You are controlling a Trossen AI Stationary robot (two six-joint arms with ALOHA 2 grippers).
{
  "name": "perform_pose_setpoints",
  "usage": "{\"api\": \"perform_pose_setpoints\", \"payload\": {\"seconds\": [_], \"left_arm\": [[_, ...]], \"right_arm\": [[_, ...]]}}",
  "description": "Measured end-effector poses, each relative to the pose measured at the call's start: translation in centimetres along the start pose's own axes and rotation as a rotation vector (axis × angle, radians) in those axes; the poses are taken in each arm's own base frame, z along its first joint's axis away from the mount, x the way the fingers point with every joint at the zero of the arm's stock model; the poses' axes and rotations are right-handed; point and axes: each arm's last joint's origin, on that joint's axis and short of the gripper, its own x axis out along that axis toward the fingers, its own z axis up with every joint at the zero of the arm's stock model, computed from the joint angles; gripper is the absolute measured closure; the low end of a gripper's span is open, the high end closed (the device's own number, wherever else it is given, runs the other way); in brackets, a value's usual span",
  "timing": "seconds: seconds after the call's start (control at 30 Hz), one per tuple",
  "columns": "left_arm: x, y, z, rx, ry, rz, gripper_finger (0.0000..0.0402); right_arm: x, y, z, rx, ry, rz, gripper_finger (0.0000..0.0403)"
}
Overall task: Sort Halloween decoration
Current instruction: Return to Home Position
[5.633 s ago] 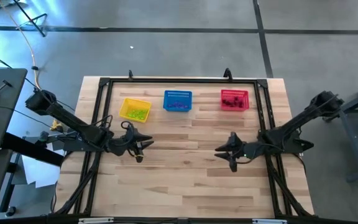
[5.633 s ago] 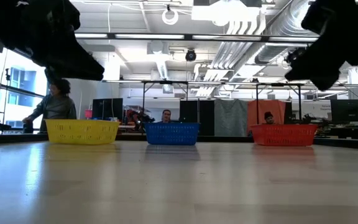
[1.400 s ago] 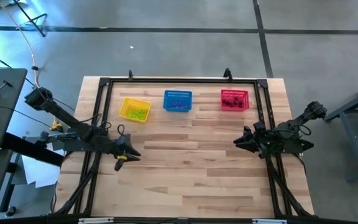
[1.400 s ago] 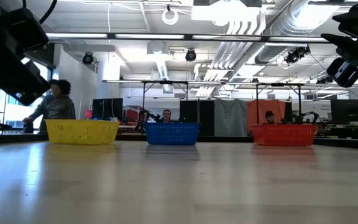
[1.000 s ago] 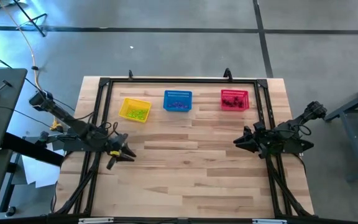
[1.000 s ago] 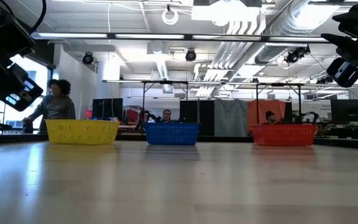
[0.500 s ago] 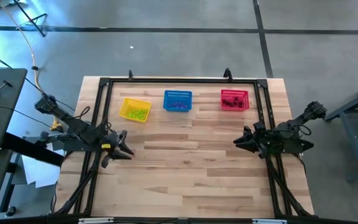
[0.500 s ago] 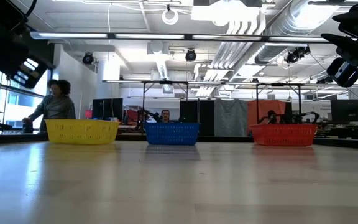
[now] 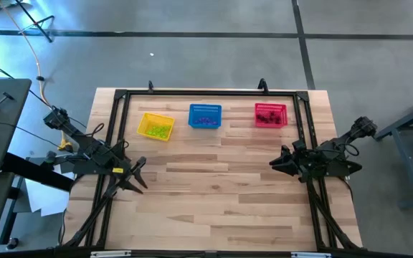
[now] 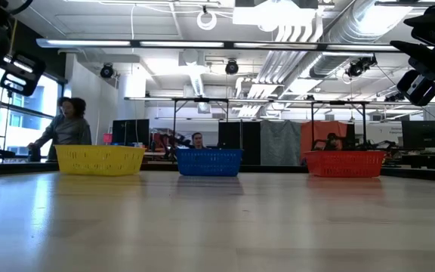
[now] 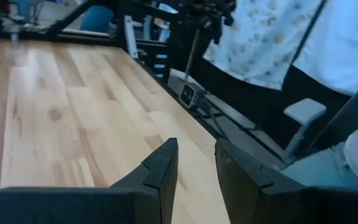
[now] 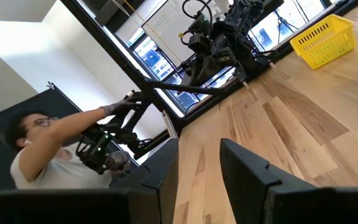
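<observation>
Well apart: left claw [image 9: 140,174] near left table [image 9: 214,208] edge, right claw [image 9: 274,163] near right.

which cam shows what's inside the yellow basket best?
High view: it looks straight down into the yellow basket, showing the yellow-green trinkets inside. Low and right wrist views show only its mesh walls. Left wrist view misses it.

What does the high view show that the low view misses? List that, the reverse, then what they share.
Only the high view: the yellow-green trinkets in the yellow basket, purple trinkets in the blue basket, black trinkets in the red basket. Only the low view: the room behind, with a person beyond the yellow basket. Both: the three baskets in one row, and the left arm and right arm at the sides.
</observation>
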Motion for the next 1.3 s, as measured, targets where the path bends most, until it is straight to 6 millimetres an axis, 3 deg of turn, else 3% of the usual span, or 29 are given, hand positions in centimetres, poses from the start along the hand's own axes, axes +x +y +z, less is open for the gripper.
{"api": "perform_pose_setpoints", "payload": {"seconds": [0.3, 0.53, 0.7, 1.0, 1.3], "left_arm": [[-0.7, -0.2, 0.7, 0.121, -0.097, -0.034, 0.0307], [-1.2, -0.3, 1.2, 0.11, -0.16, -0.046, 0.0307], [-1.2, -0.3, 1.2, -0.018, -0.16, -0.049, 0.0307], [-1.2, -0.2, 1.2, -0.465, -0.152, -0.075, 0.0307], [-1.2, 0.0, 1.3, -0.457, -0.163, -0.053, 0.0307]], "right_arm": [[0.0, 0.0, 0.0, 0.0, 0.0, 0.0, 0.0289], [0.0, 0.0, 0.0, 0.0, 0.0, 0.0, 0.0289], [0.0, 0.0, 0.0, 0.0, 0.0, 0.0, 0.0289], [0.0, 0.0, 0.0, 0.0, 0.0, 0.001, 0.0289], [0.0, 0.0, 0.0, 0.0, 0.0, 0.0, 0.0289]]}}
